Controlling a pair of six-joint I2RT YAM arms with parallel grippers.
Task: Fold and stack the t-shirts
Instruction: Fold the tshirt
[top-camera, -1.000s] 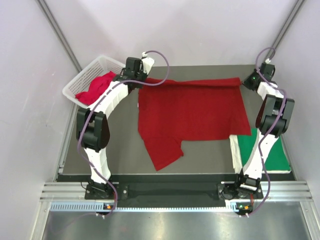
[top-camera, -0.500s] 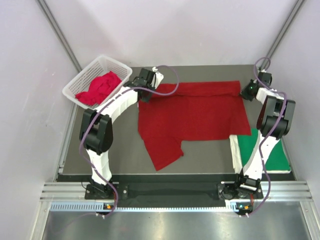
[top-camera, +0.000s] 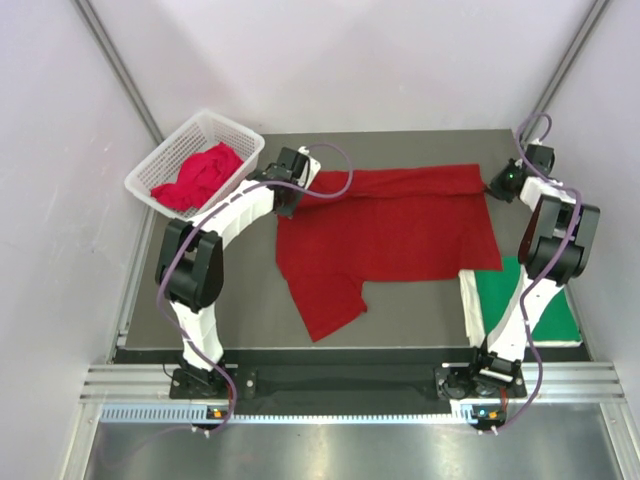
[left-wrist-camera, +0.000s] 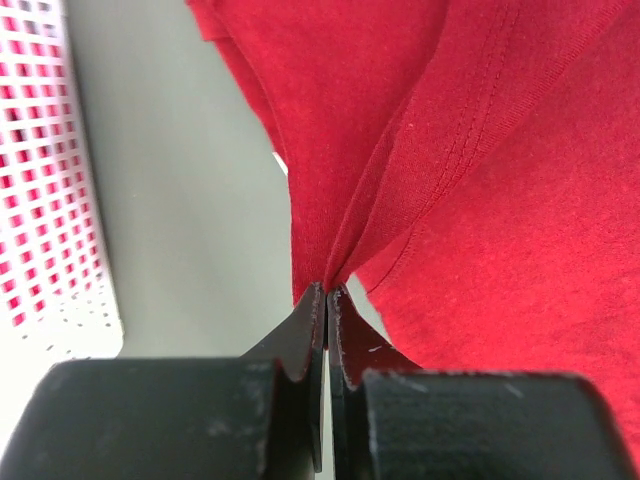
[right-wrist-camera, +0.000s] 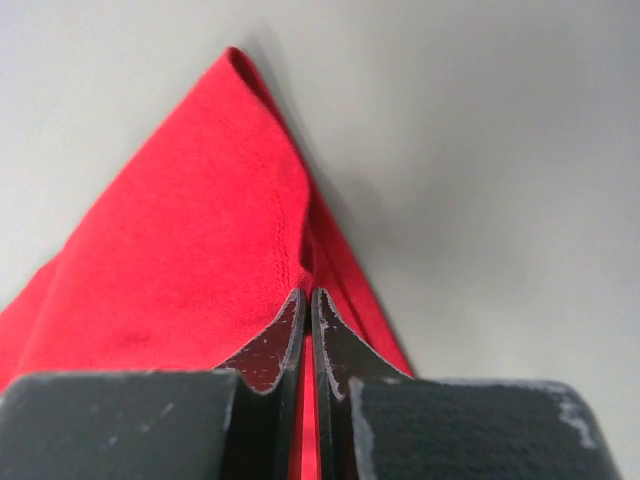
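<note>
A dark red t-shirt lies spread across the middle of the table, one sleeve trailing toward the front. My left gripper is shut on its far left corner; the left wrist view shows the cloth pinched between the closed fingertips. My right gripper is shut on the far right corner, and the right wrist view shows the red hem clamped in the jaws. A bright green t-shirt lies flat at the front right. Another red t-shirt sits crumpled in the basket.
A white lattice basket stands at the far left corner of the table; its wall shows in the left wrist view. White walls and metal struts close in the table on three sides. The right arm's lower link crosses the green cloth's left edge.
My left gripper has swung nearer, away from the basket, carrying the shirt's far left corner with it. The right gripper shifted slightly nearer. The shirt's far edge has come lower.
</note>
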